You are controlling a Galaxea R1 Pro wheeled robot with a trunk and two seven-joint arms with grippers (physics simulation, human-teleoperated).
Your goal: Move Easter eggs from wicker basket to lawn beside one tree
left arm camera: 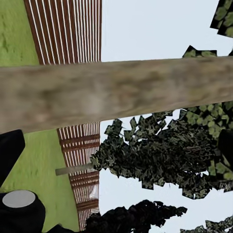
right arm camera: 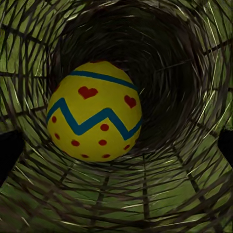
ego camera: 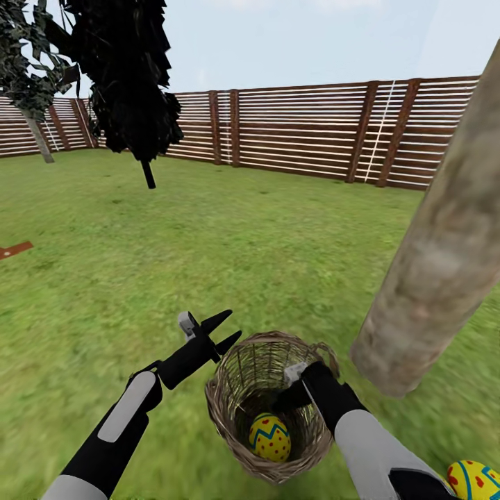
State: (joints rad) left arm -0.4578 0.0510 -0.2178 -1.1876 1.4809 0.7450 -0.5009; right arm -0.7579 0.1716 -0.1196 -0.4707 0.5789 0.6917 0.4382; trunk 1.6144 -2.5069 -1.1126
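Note:
The wicker basket (ego camera: 271, 410) stands on the lawn (ego camera: 208, 243) just in front of me, close to the thick pale trunk of the tree (ego camera: 444, 257). One yellow Easter egg (ego camera: 269, 437) with a blue zigzag lies at its bottom, large in the right wrist view (right arm camera: 94, 111). A second egg (ego camera: 474, 480) lies on the grass near the trunk's foot. My right gripper (ego camera: 290, 392) reaches down into the basket, open, its dark fingertips (right arm camera: 9, 155) wide either side of the egg without touching it. My left gripper (ego camera: 226, 332) hovers open and empty just left of the basket's rim.
A brown slatted fence (ego camera: 312, 125) closes the garden at the back. A narrow black-leaved tree (ego camera: 125, 76) and another dark tree (ego camera: 28, 76) stand far left. A small reddish board (ego camera: 14, 250) lies at the left edge. Open grass stretches ahead and left.

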